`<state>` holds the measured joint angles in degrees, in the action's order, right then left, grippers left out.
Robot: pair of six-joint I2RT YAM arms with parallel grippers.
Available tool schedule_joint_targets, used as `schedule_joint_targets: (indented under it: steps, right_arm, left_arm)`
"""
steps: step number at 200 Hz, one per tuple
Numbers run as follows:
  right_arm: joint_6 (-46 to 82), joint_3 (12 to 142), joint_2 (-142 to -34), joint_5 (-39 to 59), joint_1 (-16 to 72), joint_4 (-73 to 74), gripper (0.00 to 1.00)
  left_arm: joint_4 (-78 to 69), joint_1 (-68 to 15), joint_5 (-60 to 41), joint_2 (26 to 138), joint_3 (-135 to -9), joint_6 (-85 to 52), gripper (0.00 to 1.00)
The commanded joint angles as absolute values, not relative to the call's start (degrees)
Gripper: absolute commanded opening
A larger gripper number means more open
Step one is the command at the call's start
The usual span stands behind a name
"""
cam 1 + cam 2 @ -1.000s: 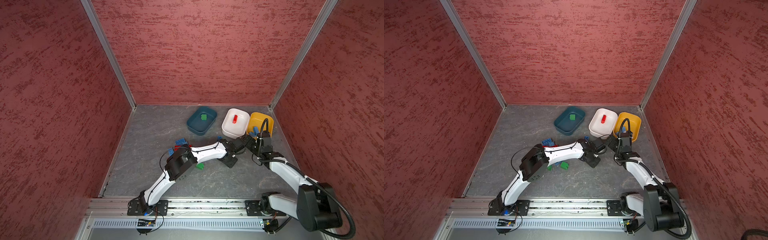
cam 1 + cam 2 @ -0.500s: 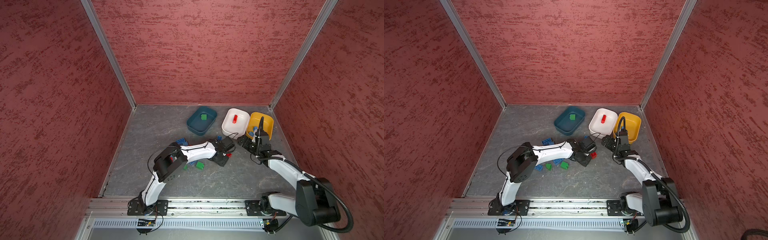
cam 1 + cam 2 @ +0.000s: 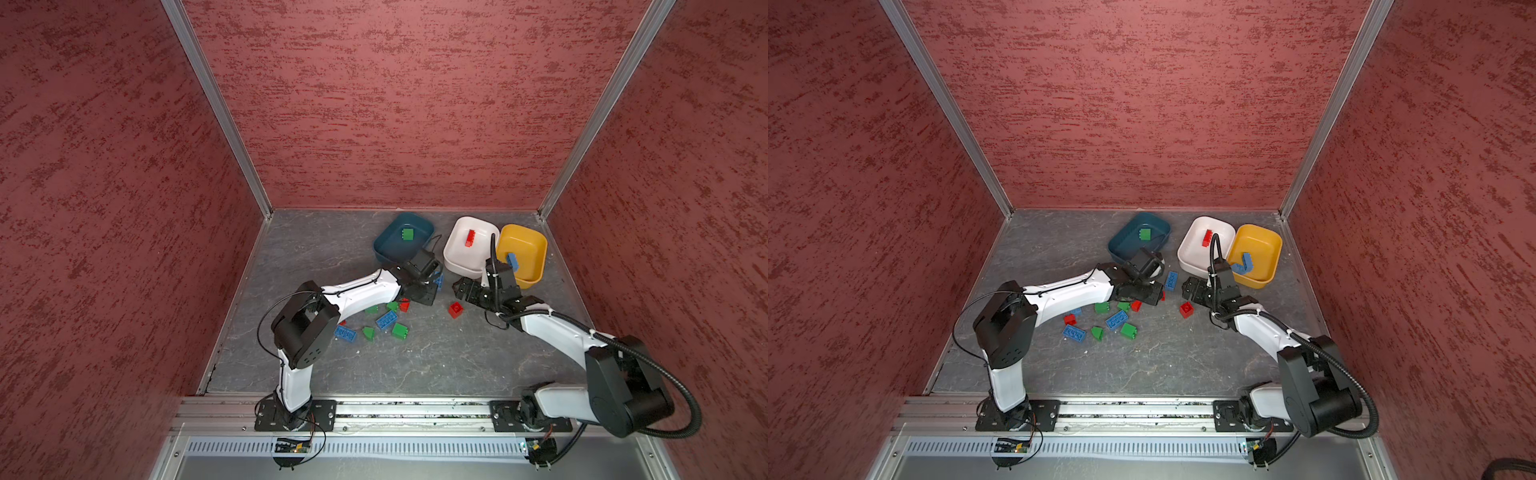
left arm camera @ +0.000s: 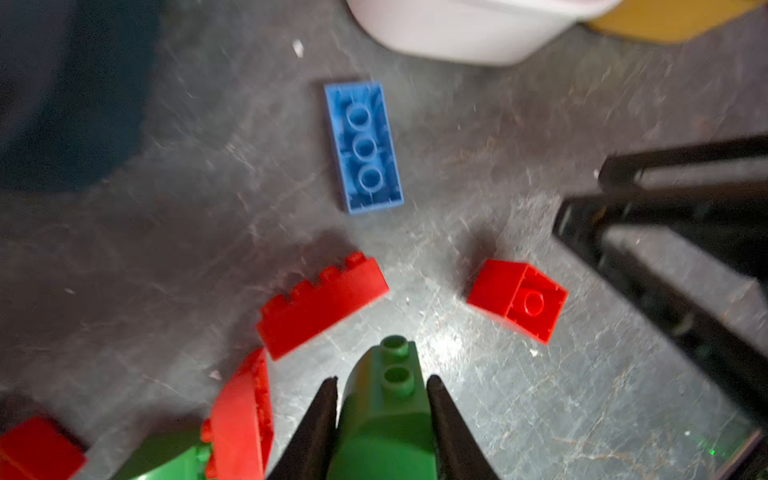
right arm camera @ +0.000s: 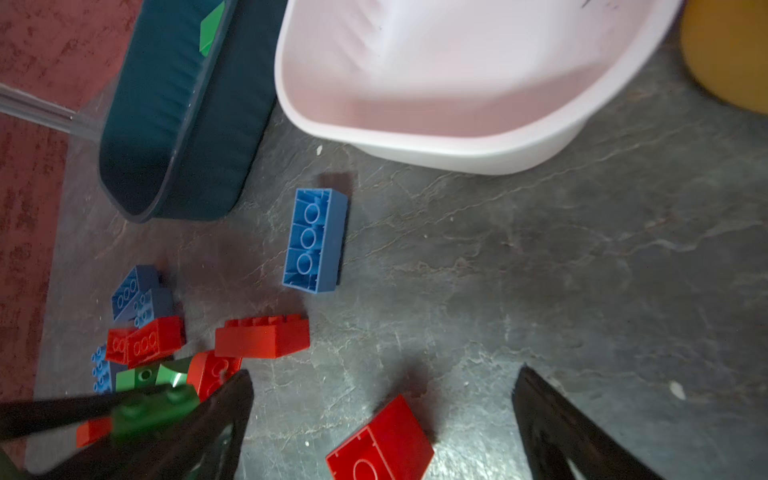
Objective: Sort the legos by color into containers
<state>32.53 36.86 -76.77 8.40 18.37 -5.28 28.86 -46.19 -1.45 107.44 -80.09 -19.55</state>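
Green brick (image 4: 384, 428) in left tool's (image 4: 382, 379) pinch; right tool's (image 5: 384, 372) jaws wide apart.

A green rounded plastic brick (image 4: 386, 407), studs forward, sits clamped in the left pincer (image 4: 382, 379). Just ahead of it a long red brick (image 4: 322, 305) lies on its side. Farther ahead a long blue brick (image 4: 363, 147) lies hollow side up. A small square red brick (image 5: 380, 440) lies tilted between the spread jaws of the right pincer (image 5: 384, 372). Beyond both pincers stand a dark teal plastic tub (image 3: 388, 247) holding a green square brick (image 3: 407, 234), a white tub (image 3: 455, 253) holding a red toothed brick (image 3: 471, 239), and a mustard yellow tub (image 3: 534, 257) holding blue brick (image 3: 512, 261).
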Motion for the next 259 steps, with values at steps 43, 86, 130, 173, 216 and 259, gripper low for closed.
schedule_joint_targets:
  steps: [43,86,130,173,216,259]
  right_arm:
    - [28.9,37.9,-77.8,9.1,21.7,-10.0,0.98]
    - [26.9,39.5,-79.8,11.4,23.8,-11.7,0.96]
    - [26.6,40.2,-81.6,8.9,25.5,-13.1,0.94]
    - [25.7,41.4,-83.0,5.6,27.5,-14.9,0.84]
    - [24.5,42.7,-84.8,2.4,29.6,-16.9,0.71]
    - [23.8,44.6,-87.5,-0.8,31.1,-19.2,0.62]
  left_arm:
    - [22.1,-37.9,3.8,108.1,-85.9,-18.4,0.27]
    - [20.5,-32.3,4.5,114.3,-92.6,-18.6,0.27]
    - [20.1,-29.9,5.4,122.8,-101.3,-17.2,0.28]
    - [24.6,-28.8,10.4,132.2,-112.8,-17.0,0.39]
    - [26.7,-28.8,7.6,134.6,-117.2,-16.3,0.68]
    - [24.9,-28.8,5.9,131.9,-114.3,-17.3,0.96]
